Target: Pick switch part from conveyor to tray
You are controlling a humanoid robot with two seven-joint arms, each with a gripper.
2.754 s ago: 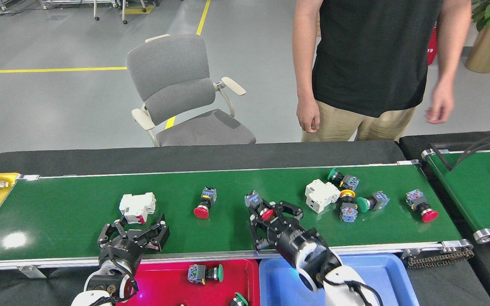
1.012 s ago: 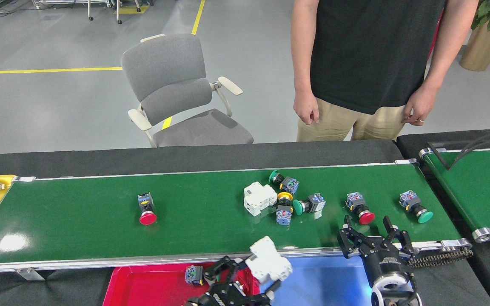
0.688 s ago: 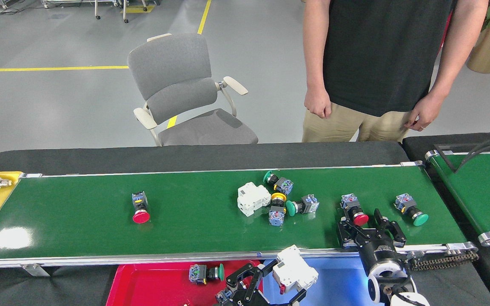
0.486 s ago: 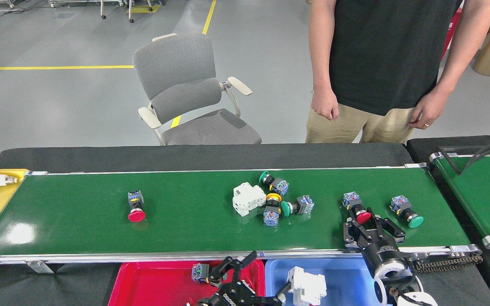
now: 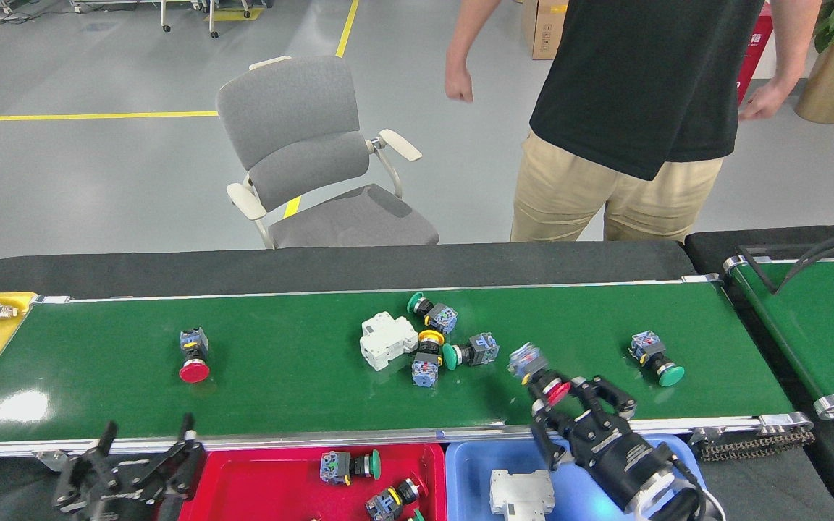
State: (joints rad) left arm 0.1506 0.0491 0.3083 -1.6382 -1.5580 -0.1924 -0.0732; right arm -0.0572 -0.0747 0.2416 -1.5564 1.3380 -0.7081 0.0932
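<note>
A red-capped push-button switch [image 5: 541, 378] is gripped in the jaws of the right gripper [image 5: 569, 409], clenched on it near the red cap, with its blue contact block pointing up and away. The part appears lifted just off the conveyor [image 5: 301, 383], near the belt's front rail, though contact with the belt cannot be ruled out. The left gripper [image 5: 143, 463] hangs below the front rail beside the red tray [image 5: 258, 485], its jaws spread and empty.

The step in hand is judged to be the carry from belt to tray. The red tray already holds push-button switches [image 5: 349, 465], while a white circuit breaker [image 5: 522, 494] lies in the blue tray [image 5: 475, 470], so the red tray is judged the likelier destination, although this cannot be confirmed. The switch should be raised clear of the aluminium rail before it is drawn back, since the protruding contact block could catch there. The grip should be held firm, because the rounded cap could slip. The part should be lowered close to the tray floor before it is released, clear of the switches already there.

More switches [image 5: 428, 347] and a second white breaker [image 5: 386, 340] remain clustered on the belt.
</note>
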